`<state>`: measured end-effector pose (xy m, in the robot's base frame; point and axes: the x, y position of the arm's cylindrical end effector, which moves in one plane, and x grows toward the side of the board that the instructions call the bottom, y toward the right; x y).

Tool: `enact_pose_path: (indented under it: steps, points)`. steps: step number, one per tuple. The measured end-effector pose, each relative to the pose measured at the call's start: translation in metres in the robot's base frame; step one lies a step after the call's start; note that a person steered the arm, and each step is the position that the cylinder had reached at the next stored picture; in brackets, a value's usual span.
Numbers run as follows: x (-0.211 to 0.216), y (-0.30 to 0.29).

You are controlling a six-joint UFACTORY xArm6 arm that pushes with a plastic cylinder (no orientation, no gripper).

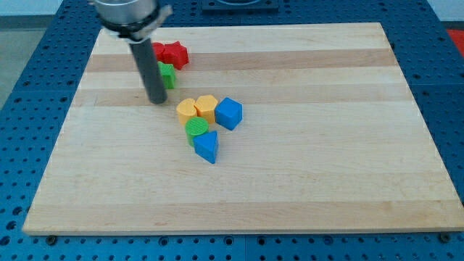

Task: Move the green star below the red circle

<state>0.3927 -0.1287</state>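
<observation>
Eight small blocks lie on the wooden table [304, 181], in two groups. Near the view's top left, a red star [175, 54] sits with a red circle [157, 50] touching it on its left; the circle is partly hidden behind the rod. Just below that pair is the green star [167, 75], its left part covered by the rod, so it already lies beneath the red circle and close to it. My tip [156, 101] rests on the table just below and to the left of the green star; whether it touches the block I cannot tell. The arm carries no hand, only the straight dark rod, so nothing is being gripped.

Well apart, toward the middle of the table, the second group is packed together: a yellow block [187, 110] and a yellow hexagon [206, 107] side by side, a blue cube [229, 113] touching the hexagon's right, a green circle [196, 129] below the yellows, and a blue triangle [206, 146] at the bottom.
</observation>
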Motion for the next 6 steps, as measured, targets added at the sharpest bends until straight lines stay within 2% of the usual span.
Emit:
enact_pose_path:
  steps: [1,3,6]
  points:
    - [-0.005,0.034]
    - [-0.032,0.0]
    - [-0.021,-0.01]
